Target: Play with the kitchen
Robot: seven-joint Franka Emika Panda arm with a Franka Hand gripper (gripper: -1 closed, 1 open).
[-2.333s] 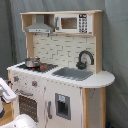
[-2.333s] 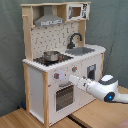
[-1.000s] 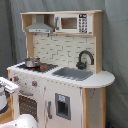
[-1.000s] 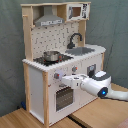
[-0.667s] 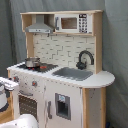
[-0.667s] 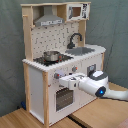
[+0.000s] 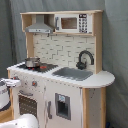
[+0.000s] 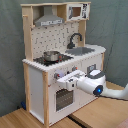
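The kitchen is a tall white and light-wood toy unit, also seen in the second exterior view. It has a hood, a microwave, a black stovetop carrying a metal pot, a grey sink and a black faucet. My gripper sits against the front panel, level with the knobs and just above the oven door. In the first exterior view the gripper shows at the picture's left edge, beside the knob panel.
The white arm reaches in from the second exterior view's right, across the lower cabinet front. A wooden surface lies under the kitchen. Grey curtain hangs behind. A cabinet door with a dark inset is right of the oven.
The gripper has moved from in front of the oven area up and toward the knob panel, leftward in the second exterior view, closing the gap to the kitchen's front.
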